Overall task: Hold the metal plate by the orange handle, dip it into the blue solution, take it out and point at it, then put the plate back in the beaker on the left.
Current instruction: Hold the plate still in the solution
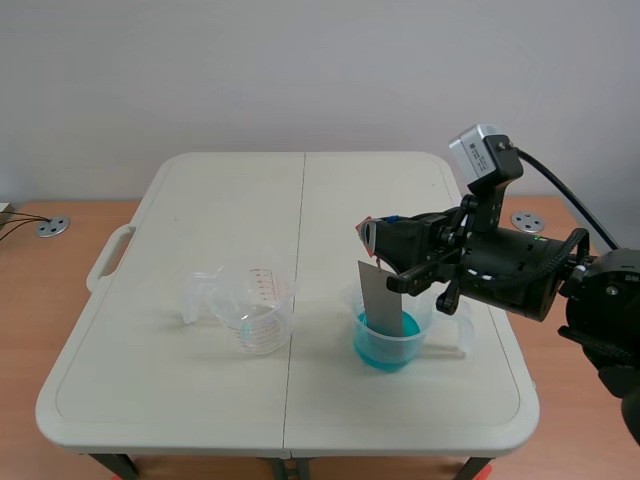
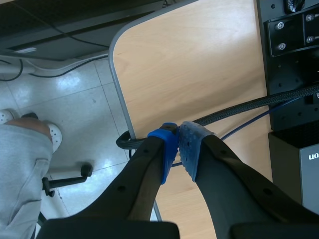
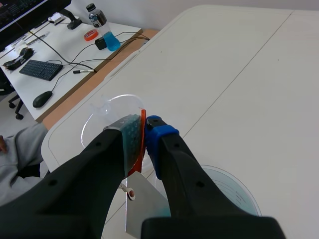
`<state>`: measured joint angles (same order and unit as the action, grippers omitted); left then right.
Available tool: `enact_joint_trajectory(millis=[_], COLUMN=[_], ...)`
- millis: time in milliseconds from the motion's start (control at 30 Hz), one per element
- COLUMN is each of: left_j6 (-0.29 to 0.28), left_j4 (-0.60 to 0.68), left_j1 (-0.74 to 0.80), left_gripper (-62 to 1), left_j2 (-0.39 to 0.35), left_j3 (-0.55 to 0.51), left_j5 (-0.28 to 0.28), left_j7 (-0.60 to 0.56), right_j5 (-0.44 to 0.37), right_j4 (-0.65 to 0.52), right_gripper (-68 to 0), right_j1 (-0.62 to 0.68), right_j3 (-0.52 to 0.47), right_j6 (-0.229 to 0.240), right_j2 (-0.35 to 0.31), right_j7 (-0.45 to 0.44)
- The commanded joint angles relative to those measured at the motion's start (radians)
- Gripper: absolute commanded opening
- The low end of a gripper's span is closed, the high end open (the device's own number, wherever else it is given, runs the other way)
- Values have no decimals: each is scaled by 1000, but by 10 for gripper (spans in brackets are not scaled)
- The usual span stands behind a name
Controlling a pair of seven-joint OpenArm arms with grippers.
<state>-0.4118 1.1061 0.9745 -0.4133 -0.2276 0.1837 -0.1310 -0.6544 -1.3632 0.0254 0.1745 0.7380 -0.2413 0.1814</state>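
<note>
Resting in one beaker of two, one metal plate

Nothing fully readable
Left beaker's red scale is showing too small; a black box's white letters are running off-view.

REMOTE DESK: My black right arm reaches in low from the right, wrist level. Its thick-fingered right gripper points toward the table's middle, with its dotted pads clamped on a thin orange handle. My black left gripper points downward, blue dotted pads pressed together, nothing between them.
</note>
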Motion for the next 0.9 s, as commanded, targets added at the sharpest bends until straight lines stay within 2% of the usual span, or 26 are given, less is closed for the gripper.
enact_joint_trajectory(millis=[0, 333, 500, 867], left_j6=[-2, -2, -2, -2], left_j4=[12, 12, 12, 12], left_j1=[3, 3, 3, 3], left_gripper=[-551, -551, -551, -551], left_j2=[-3, -3, -3, -3], left_j3=[-7, -7, -7, -7], left_j5=[6, 6, 6, 6], left_j7=[-7, -7, -7, -7], right_j5=[5, 3, -34, -34], right_j4=[-8, -8, -28, -227], right_gripper=[-664, -664, -664, -664], right_j1=[-12, -11, -11, 36], right_j3=[3, 3, -2, -59], right_j6=[8, 8, 8, 8], right_j2=[-10, -11, -21, -22], right_j7=[3, -5, -11, -1])
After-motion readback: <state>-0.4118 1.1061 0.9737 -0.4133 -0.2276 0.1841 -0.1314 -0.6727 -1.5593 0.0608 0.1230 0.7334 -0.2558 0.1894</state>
